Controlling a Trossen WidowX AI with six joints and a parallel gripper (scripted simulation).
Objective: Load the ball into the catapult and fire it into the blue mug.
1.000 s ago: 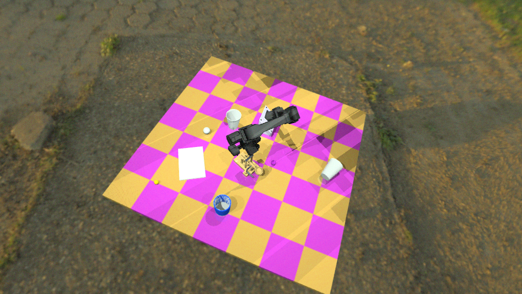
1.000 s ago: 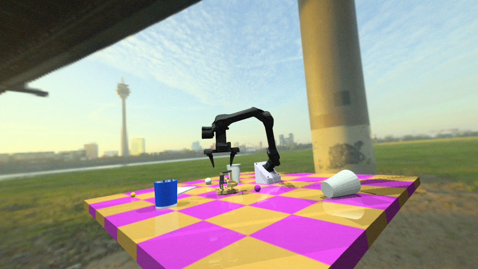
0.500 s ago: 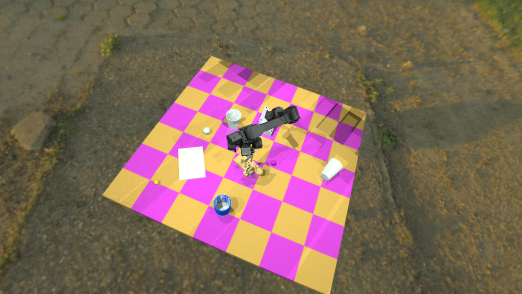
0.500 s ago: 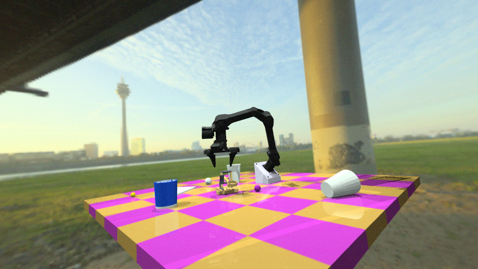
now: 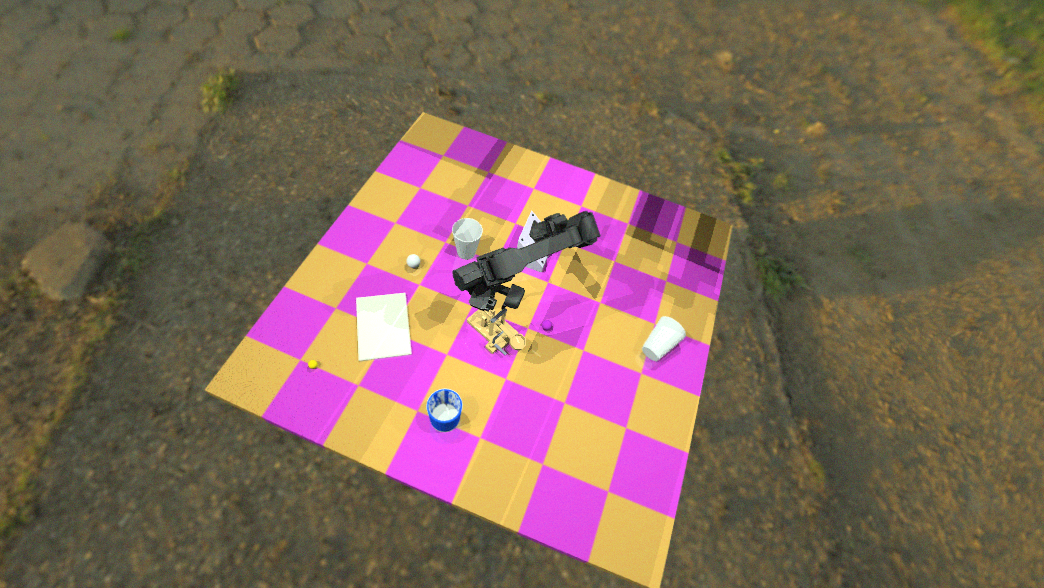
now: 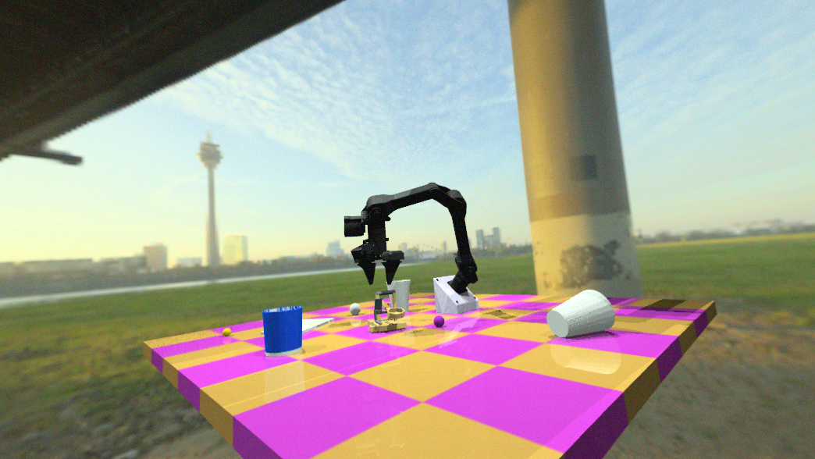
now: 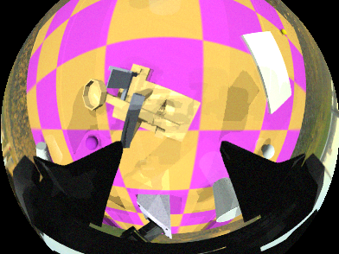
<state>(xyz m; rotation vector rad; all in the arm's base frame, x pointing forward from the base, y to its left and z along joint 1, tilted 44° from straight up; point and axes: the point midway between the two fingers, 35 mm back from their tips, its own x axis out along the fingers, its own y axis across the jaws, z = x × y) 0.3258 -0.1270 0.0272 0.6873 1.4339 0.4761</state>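
Observation:
The tan catapult [image 5: 476,321] [image 6: 387,326] [image 7: 182,104] stands under my gripper [image 5: 498,300] [image 6: 380,283] [image 7: 172,146], which is open and empty, its fingertips above the catapult. Its round cup [image 5: 517,341] [image 6: 396,313] [image 7: 94,94] looks empty; that end points to the lower right in the top view. A purple ball [image 5: 547,325] [image 6: 438,321] [image 7: 92,142] lies near the cup. A white ball [image 5: 412,260] [image 6: 354,308] [image 7: 268,150] and a yellow ball [image 5: 312,363] [image 6: 226,332] [image 7: 284,32] lie farther off. The blue mug [image 5: 444,421] [image 6: 282,330] stands upright, outside the wrist view.
A white cup [image 5: 467,241] [image 6: 403,293] [image 7: 225,194] stands upright near the arm's base [image 6: 453,299]. Another white cup [image 5: 663,338] [image 6: 581,313] [image 7: 41,149] lies on its side. A flat white panel [image 5: 383,326] [image 7: 268,69] lies beyond the catapult, towards the yellow ball.

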